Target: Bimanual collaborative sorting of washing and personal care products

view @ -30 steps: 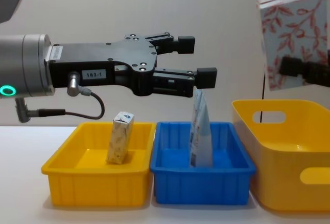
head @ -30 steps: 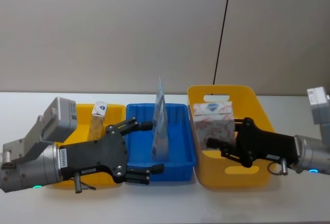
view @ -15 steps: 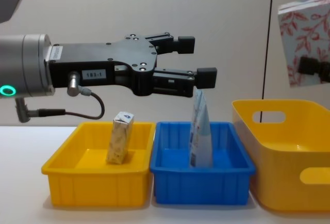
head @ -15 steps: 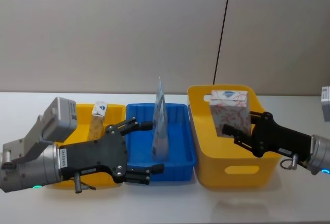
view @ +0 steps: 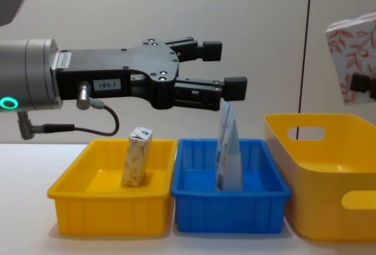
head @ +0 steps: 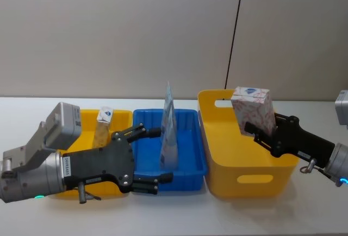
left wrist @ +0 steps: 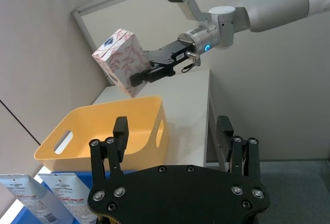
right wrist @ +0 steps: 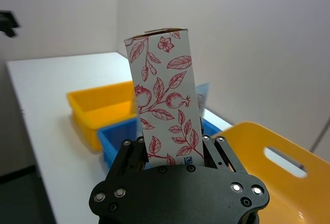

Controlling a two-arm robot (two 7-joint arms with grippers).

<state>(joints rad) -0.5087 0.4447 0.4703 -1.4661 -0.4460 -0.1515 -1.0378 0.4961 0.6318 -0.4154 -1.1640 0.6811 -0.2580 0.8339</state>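
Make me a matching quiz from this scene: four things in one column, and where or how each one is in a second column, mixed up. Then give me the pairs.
Column one
1. leaf-print box
2. cream carton
3. pale-blue pouch
4. left gripper

Column two
A. standing in the blue bin
B. open and holding nothing
C. in the low yellow bin
D. held up in the air by the right gripper

Pairs: 1-D, 2-C, 3-A, 4-B
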